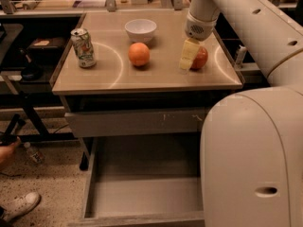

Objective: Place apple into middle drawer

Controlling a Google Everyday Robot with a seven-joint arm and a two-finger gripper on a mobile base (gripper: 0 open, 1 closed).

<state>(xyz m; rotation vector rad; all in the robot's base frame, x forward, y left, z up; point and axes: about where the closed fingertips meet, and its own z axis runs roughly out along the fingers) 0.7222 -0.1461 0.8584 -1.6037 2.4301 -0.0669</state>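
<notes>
Apple [201, 58], small, round and red, lies near the right edge of the flat tan tabletop [109, 77]. Wide shallow grey middle drawer [142, 195] stands pulled open below. Pale gripper [188, 60] is just at the fruit's left side; clamped or apart, I cannot tell.

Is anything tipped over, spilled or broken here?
Nothing is tipped or spilled. The soda can and bowl stand upright, and the orange sits whole. The gripper is down at the apple on the tabletop. Only oddities: the middle drawer is pulled out, and the drawer front above it has pale scratches.
</notes>
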